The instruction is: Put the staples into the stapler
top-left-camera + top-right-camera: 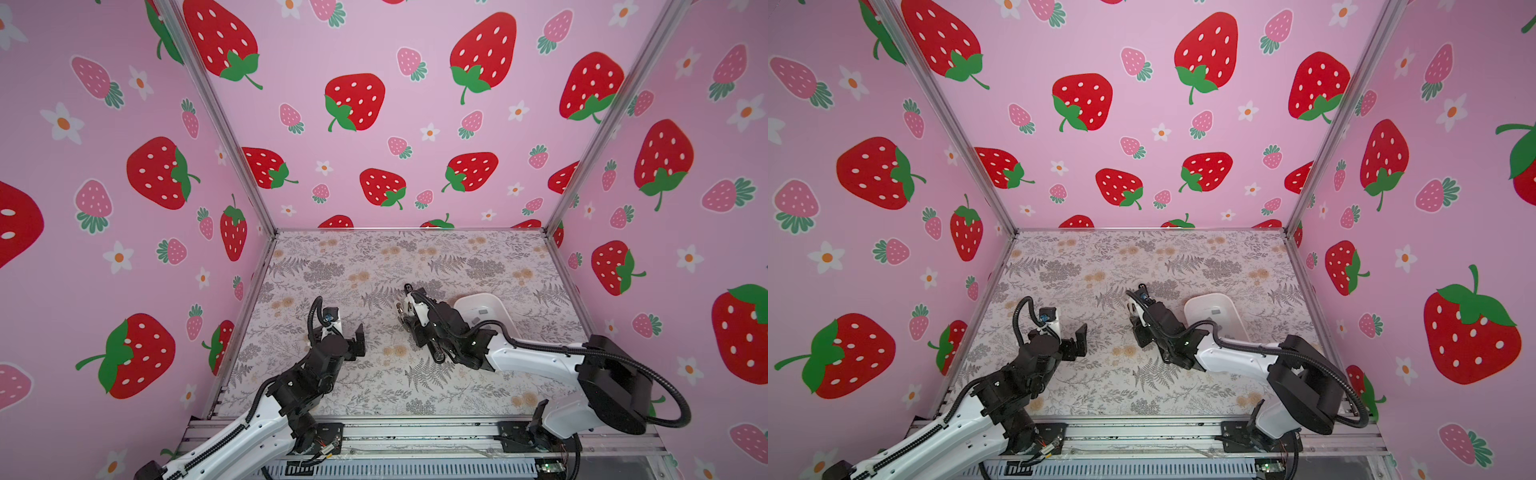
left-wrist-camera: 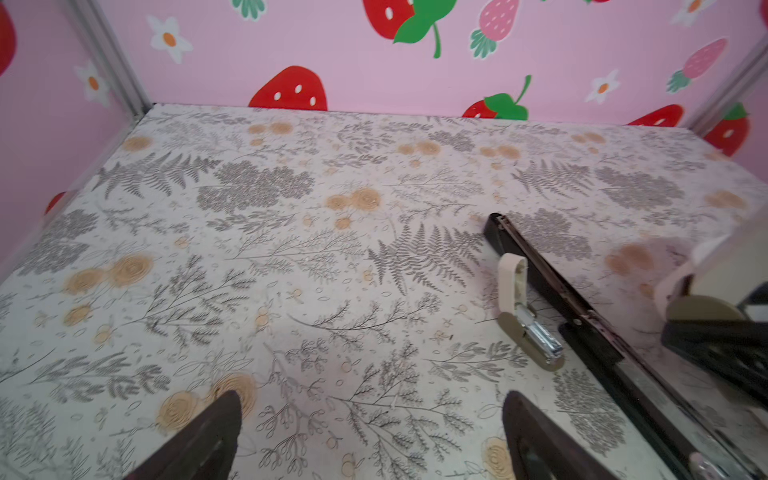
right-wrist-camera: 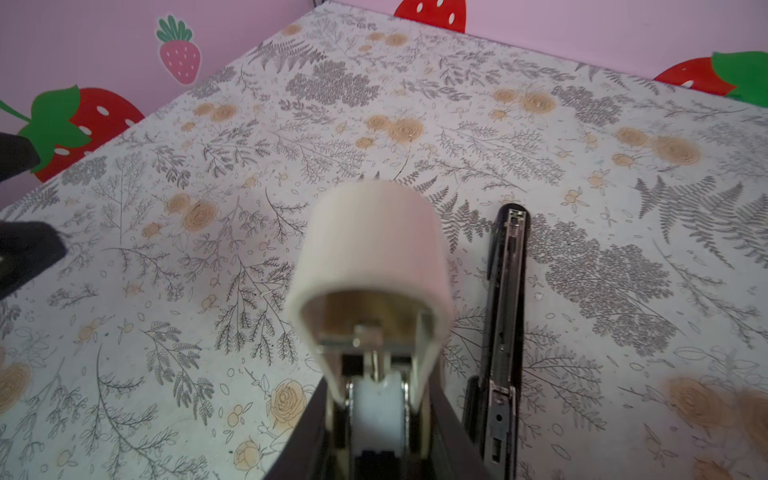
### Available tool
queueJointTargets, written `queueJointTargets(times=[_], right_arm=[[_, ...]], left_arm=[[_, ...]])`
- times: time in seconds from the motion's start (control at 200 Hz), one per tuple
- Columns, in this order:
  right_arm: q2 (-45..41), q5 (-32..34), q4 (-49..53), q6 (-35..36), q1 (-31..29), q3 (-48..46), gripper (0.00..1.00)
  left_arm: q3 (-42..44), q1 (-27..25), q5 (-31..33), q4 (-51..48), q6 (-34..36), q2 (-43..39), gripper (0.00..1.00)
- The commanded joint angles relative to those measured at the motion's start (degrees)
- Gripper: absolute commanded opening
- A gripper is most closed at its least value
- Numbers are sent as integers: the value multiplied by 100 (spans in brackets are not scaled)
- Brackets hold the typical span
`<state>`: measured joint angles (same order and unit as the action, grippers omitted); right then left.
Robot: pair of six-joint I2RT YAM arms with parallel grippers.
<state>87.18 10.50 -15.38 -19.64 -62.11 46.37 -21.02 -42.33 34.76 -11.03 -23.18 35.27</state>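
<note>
Left gripper point(image 2: 374, 399) is hovering wide open and empty above the desk point(image 2: 291, 249); right gripper point(image 3: 376, 390) is clamping a cream stapler point(image 3: 370, 249).

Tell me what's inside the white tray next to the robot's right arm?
Two small grey rectangular strips, likely staples, lie in the white rounded plastic tray. The right arm covers the tray's near end, so anything there is hidden.
</note>
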Motion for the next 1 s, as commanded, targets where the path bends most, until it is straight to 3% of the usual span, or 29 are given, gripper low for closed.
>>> queueJointTargets(times=[0.0,0.06,0.135,0.28,0.73,0.995], right_arm=[[473,-133,664,68,-318,587,0],[762,-44,951,100,-418,904,0],[1115,-103,1337,59,-460,1188,0],[1405,-241,1396,4,-460,1297,0],[2341,-359,1458,227,-451,1724,1],[2541,-520,1442,309,-453,1784,6]], left_arm=[[-32,13,927,-693,-560,62,99],[-17,14,1053,-975,-963,92,99],[39,11,732,-890,-813,26,99],[123,10,732,-1059,-886,-370,99],[782,7,563,-1471,-758,-3000,99],[820,13,488,-1402,-702,-3014,99]])
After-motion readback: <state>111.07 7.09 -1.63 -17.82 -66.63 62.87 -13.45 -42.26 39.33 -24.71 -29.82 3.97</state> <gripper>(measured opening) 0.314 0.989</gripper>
